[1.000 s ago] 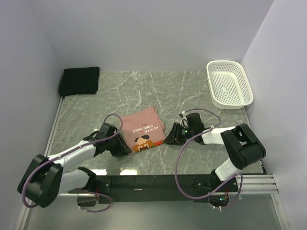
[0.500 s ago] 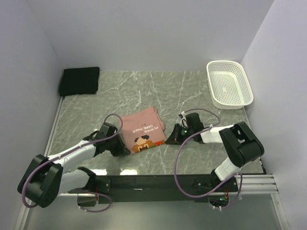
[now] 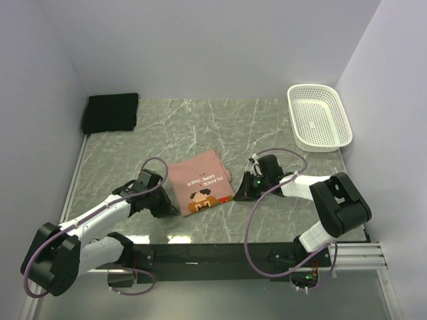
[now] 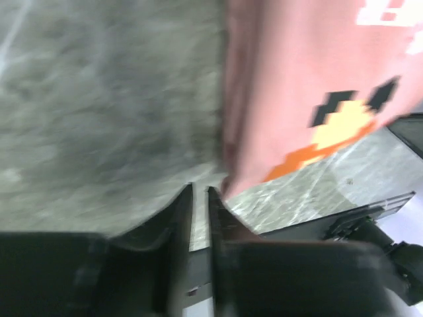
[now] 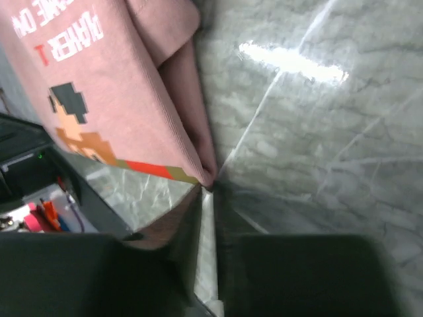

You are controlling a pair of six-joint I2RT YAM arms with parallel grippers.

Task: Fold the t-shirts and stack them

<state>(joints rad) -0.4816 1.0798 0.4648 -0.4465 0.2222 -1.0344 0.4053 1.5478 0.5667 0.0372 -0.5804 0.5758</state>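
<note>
Now the folded pink t-shirt (image 3: 200,179) lies on the surface (image 3: 267,133) between both arms. The left end effector (image 4: 199,191) is clenched empty beside it, the right end effector (image 5: 210,191) clenched, touching its corner. Better to grasp all layers together before carrying it to the black t-shirt (image 3: 110,112).

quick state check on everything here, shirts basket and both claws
pink t-shirt: folded, lying flat, print up
black t-shirt: folded, far left corner
white basket: upright, empty
left claw: shut, empty, beside pink t-shirt's edge
right claw: shut, tips at pink t-shirt's corner
</note>
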